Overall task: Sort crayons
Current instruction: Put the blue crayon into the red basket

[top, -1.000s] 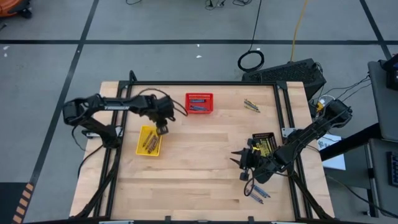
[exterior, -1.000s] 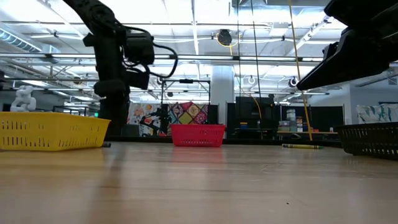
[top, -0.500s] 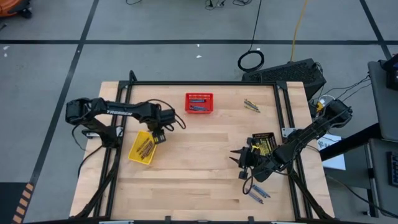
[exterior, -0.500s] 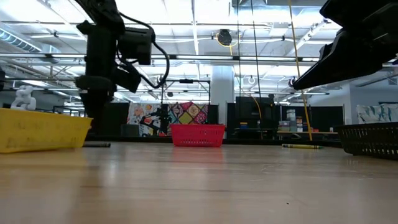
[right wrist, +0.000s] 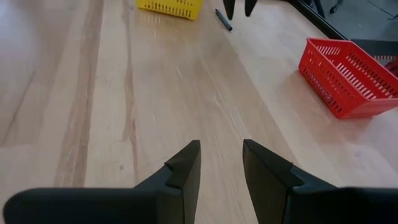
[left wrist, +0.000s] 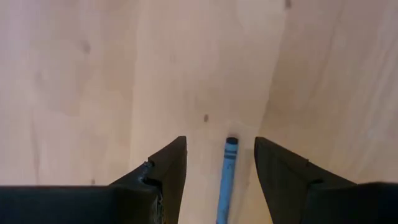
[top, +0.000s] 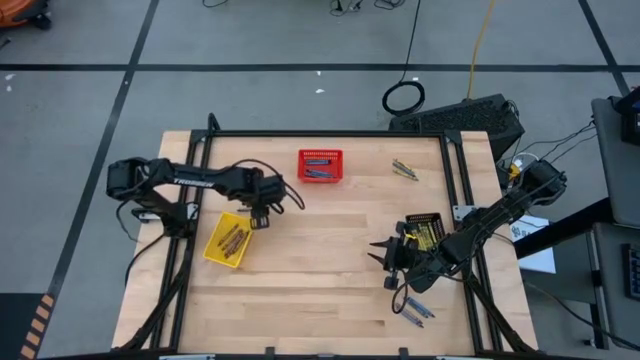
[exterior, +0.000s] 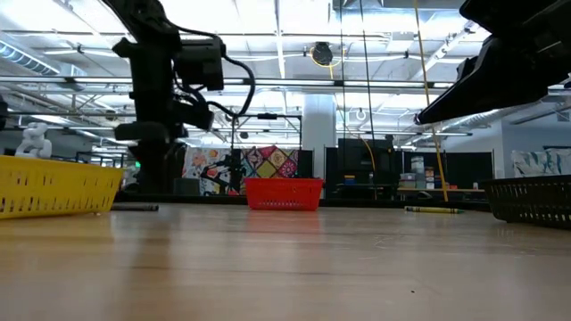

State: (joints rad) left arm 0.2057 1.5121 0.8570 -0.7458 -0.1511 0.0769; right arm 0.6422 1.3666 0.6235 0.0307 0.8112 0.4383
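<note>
A pale plank table [top: 320, 270] framed by black rails stands on a grey, tape-lined floor, its centre bare wood. The left gripper [left wrist: 216, 165] hangs with fingers spread over a blue crayon [left wrist: 226, 177] lying loose beside the yellow mesh basket [top: 228, 240]; other crayons [top: 404, 169] lie near the far edge, right of the red mesh basket [top: 321, 166]. The right gripper [right wrist: 221, 163], fingers apart and empty, waits by the black mesh basket [top: 424, 232].
</note>
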